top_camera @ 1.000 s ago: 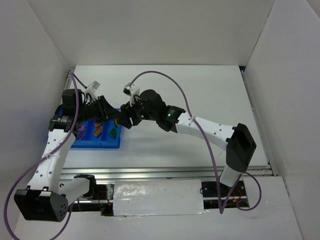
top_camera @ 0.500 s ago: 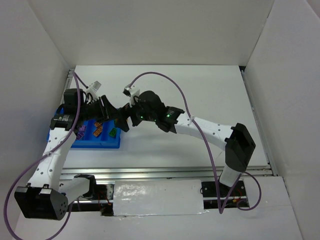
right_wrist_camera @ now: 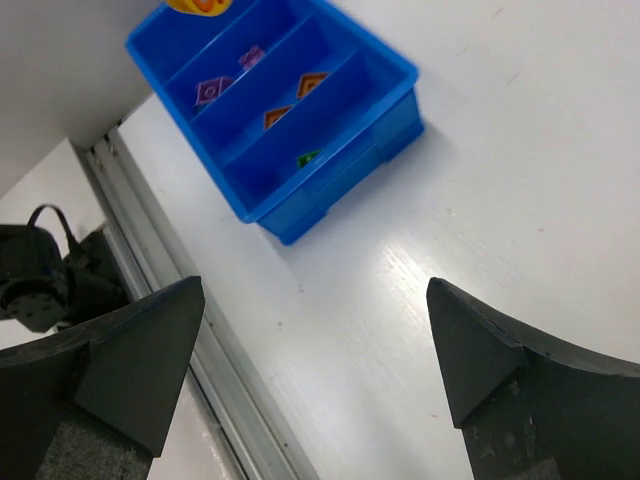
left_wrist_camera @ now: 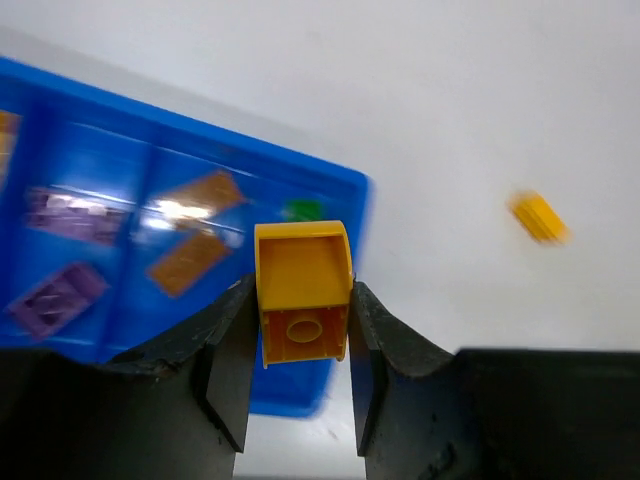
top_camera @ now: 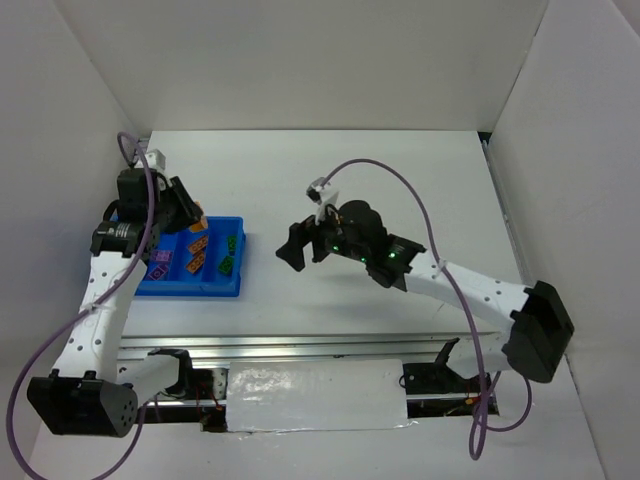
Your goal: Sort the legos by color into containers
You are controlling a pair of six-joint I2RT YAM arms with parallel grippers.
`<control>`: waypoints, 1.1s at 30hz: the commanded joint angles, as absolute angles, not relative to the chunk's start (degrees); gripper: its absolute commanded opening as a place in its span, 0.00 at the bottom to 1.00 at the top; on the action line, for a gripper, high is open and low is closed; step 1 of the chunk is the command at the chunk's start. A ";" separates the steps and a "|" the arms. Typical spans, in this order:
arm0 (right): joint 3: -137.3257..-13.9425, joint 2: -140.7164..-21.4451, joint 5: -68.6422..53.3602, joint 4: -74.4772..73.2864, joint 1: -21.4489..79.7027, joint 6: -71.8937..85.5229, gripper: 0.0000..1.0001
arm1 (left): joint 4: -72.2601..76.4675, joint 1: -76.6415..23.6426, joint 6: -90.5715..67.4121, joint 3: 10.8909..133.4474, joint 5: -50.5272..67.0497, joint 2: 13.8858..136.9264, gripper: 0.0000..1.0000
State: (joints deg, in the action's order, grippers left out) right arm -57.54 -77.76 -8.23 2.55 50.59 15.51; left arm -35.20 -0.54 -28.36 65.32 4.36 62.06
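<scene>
1. nearest the lens, left wrist view: the left gripper [left_wrist_camera: 300,310] is clamped on a yellow brick [left_wrist_camera: 303,262], one finger on each side face. the brick stands upright and proud of the tips. it hangs above the blue tray [left_wrist_camera: 230,148] and is not yet set down.

2. right gripper [right_wrist_camera: 313,290]: fingers spread wide with nothing between them. it hovers over the table [right_wrist_camera: 450,180], beside the tray and apart from it.

3. tray contents, compartment by compartment: purple bricks [left_wrist_camera: 62,298] together, orange bricks [left_wrist_camera: 185,262] in the next, green bricks [left_wrist_camera: 300,210] in the one nearest the right arm. no colour appears mixed with another.

4. beyond the tray: a loose yellow piece [left_wrist_camera: 538,216] lies on the table, well apart from it.

judgement on progress: purple, orange and green look sorted. yellow is outstanding, both the held brick and the loose piece.

differences between views:
- only the left wrist view shows the loose yellow piece, and it is blurred there.
- the right wrist view shows the dividers cleanly, and an end compartment [right_wrist_camera: 170,40] that looks bare, the likely home for yellow.
- in the top view the left arm hides that end of the tray, but the spacing of the two arms is plain.
</scene>
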 commanded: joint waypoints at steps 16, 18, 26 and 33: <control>-48.43 -62.23 -5.80 7.47 45.62 17.49 1.00 | 14.54 11.07 11.86 45.82 -29.61 66.36 0.00; -48.43 -61.35 -6.06 7.47 45.44 17.40 1.00 | 18.88 12.56 12.48 43.34 -27.87 66.01 0.00; -47.03 -58.72 -5.27 8.70 45.97 16.61 1.00 | 24.41 16.00 12.57 37.01 -25.31 68.64 0.06; -46.05 -57.57 -6.06 9.67 46.23 16.26 1.00 | 30.83 16.17 10.72 29.19 -24.95 69.34 0.47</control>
